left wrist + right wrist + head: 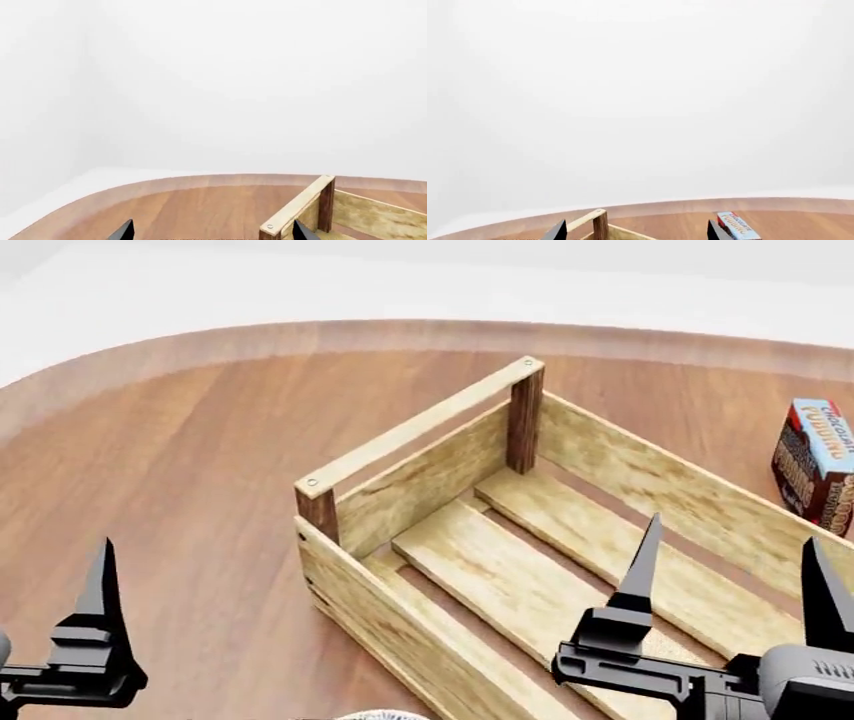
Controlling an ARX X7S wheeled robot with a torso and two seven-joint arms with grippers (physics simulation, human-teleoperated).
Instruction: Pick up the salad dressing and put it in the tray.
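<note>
slatted light-wood tray (441, 475) (dark posts); right claw (727, 570) wide, left claw (210, 231) wide

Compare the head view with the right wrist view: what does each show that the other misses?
Only the head view shows the tray's slatted floor, with no bottle in it, and the left gripper. The right wrist view adds only blank white background. Both show the tray's corner post, the printed box, the wooden table and the open right gripper. Neither shows the salad dressing.
</note>
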